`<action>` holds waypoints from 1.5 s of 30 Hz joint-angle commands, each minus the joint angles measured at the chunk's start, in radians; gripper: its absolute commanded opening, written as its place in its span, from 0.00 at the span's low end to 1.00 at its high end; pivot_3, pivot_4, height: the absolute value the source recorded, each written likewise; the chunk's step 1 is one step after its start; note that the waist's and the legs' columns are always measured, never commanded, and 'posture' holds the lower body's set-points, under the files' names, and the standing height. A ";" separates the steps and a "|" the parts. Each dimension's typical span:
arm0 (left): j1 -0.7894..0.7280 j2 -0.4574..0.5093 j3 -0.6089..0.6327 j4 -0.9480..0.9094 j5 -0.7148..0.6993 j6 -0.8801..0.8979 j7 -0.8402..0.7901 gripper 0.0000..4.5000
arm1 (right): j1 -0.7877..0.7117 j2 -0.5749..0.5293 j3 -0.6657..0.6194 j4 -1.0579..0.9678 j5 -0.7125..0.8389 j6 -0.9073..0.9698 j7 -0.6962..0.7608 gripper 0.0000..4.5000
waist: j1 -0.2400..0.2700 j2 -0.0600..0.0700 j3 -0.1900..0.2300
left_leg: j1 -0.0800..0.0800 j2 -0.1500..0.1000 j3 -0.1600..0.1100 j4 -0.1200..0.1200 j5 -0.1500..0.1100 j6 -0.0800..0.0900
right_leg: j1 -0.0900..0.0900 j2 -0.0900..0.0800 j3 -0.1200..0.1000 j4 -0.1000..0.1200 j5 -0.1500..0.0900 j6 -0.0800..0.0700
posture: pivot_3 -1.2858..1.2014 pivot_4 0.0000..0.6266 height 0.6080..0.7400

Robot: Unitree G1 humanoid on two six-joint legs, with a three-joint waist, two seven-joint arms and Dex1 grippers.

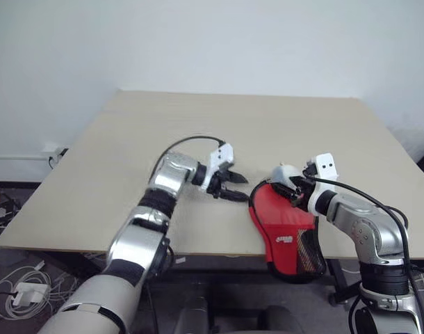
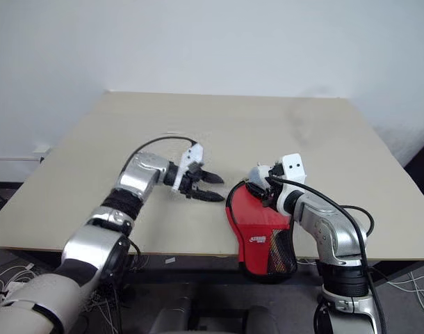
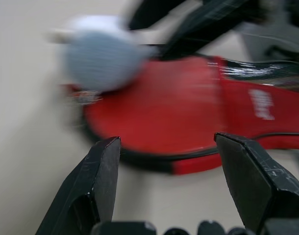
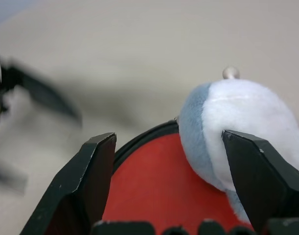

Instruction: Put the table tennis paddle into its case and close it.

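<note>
Head views: the case (image 1: 287, 233) lies at the near edge of the table (image 1: 198, 139), round end on the top, narrow mesh end hanging over the front edge. It looks shut or nearly shut; no gap in the zip shows from here. No paddle lies loose on the table, so it is likely inside already, though I cannot tell for sure. A small grey-white plush lump (image 1: 287, 173) sits at the far rim of the case's round end. The left gripper (image 1: 231, 188) hovers just beside the case's left edge, fingers spread, nothing between them. The right gripper (image 1: 299, 188) is over the far end of the case by the plush, holding nothing as far as I can see.

Left wrist view: both fingers (image 3: 98, 183) stand wide apart, empty, aimed at the rim of the case (image 3: 174, 117); the plush (image 3: 100, 54) is blurred beyond.

Right wrist view: jaws parted, nothing gripped. The plush (image 4: 247, 132) sits just inside the one finger (image 4: 260, 176), on the red case (image 4: 154, 191).

Step in hand, my read: finishing the closure. To do it well, pin the case's round end flat with the left gripper so it cannot slide off the edge. Find the zip pull before pinching; the plush may hang from it, unclear. Pull along the rim, not upward.
</note>
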 commanded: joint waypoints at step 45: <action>0.017 -0.251 -0.179 0.102 0.139 0.193 0.606 0.74 | -0.230 0.017 0.121 0.376 -0.179 -0.080 -0.129 0.04 | -0.001 0.001 -0.003 | 0.002 0.000 -0.001 0.006 0.000 0.002 | 0.003 0.000 0.000 0.001 -0.001 0.001 | 0.52 0.00 1.00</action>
